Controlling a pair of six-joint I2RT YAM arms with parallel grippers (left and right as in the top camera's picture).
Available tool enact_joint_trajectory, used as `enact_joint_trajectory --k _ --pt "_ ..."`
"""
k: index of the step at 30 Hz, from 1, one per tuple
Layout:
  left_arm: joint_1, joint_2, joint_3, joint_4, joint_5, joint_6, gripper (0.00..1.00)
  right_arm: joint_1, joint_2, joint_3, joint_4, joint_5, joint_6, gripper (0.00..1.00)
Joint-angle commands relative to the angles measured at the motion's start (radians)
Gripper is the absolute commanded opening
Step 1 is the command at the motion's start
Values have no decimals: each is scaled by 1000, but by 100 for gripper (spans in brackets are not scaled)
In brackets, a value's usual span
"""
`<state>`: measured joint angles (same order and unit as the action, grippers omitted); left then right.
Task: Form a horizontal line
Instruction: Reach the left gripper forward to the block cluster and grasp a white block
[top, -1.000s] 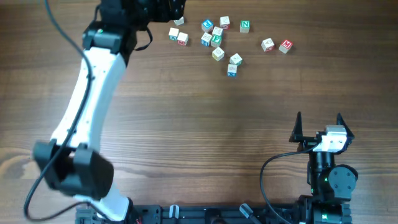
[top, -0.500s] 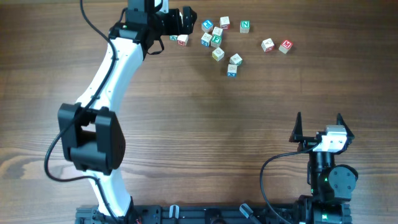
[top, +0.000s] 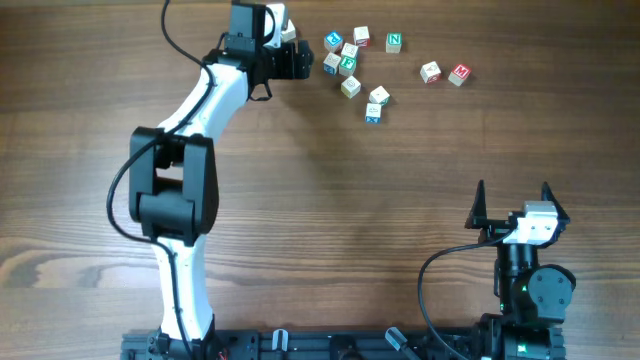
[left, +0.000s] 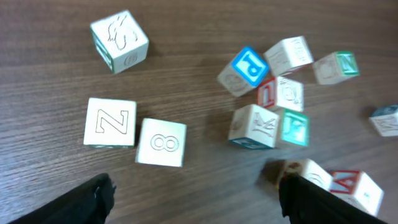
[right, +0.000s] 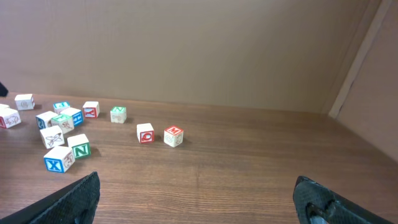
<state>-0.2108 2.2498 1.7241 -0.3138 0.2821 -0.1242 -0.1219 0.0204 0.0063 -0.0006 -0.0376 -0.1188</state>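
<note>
Desk (top: 350, 220): brown wood-grain surface with a matte finish; in the overhead view the darker streaks run side to side.
Letter cubes (top: 349, 62): small pale wooden blocks with square edges. Some faces carry solid red, green or blue letters, others only thin outline figures. They lie loose and turned at odd angles near the far edge of the desk.
Red pair (right: 159, 134): two cubes with red faces, just beside each other, to the right of the main cluster.
Horizontal line: not yet formed. The closest thing to it is the N cube (left: 110, 122) and the 8 cube (left: 161, 142), side by side and about touching, with the 8 cube slightly turned.
Drawing cube (left: 118, 40): tilted, with an outline animal on top; it sits apart from the N cube.
Left gripper (left: 196, 190): over the left end of the cluster, jaws spread wide, nothing between them.
Right gripper (top: 513, 200): at the near right of the desk, well apart from the cubes, jaws wide open and empty.
Hidden: in the overhead view the left gripper (top: 298, 62) covers the N and 8 cubes.
Cut off: a red-lettered cube (left: 354, 186) sits partly behind the black fingertip (left: 311, 199) in the left wrist view.
Hard to read: the cubes at the right edge of the left wrist view are blurred, so their letters cannot be told.
</note>
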Motion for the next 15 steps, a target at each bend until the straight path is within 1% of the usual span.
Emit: enact_joint_trajectory --k 1,5,10,15 --pt "-10 47 6 19 -14 16 84 -6 -5 -1 2 -15 -12 100" --pt "-12 73 6 24 -14 16 81 -6 -5 -1 2 -15 -12 100" --pt "-12 129 6 102 -15 16 81 -6 -5 -1 2 -15 -12 100" --pt "-12 141 6 169 -15 16 78 -6 -5 -1 2 -15 -12 100"
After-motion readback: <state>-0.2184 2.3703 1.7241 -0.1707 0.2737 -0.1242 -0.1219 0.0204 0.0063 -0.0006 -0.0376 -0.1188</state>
